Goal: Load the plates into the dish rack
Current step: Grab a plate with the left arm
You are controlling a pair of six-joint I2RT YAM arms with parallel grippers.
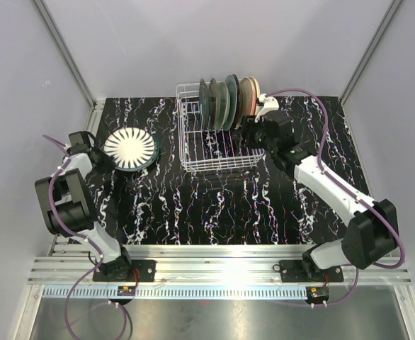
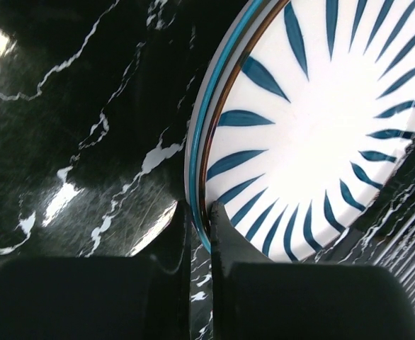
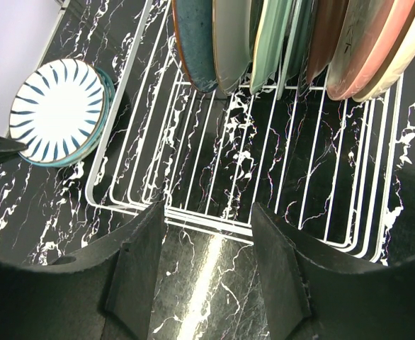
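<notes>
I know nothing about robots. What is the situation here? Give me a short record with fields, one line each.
Dish rack: holds several upright plates, toward its right end
Striped plate: on the table, left of the rack
Left pincer: shut on the striped plate's rim
Right pincer: open, empty, by the rack's right side

Left claw (image 2: pixel 202 211) closed tight; right claw (image 3: pixel 209 216) half-open.

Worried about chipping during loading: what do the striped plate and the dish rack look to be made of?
The striped plate looks like glazed ceramic: glossy white face, painted blue strokes, bright glare. The dish rack seems white-coated metal wire: thin, uniform, smooth rods; the core is not visible.
</notes>
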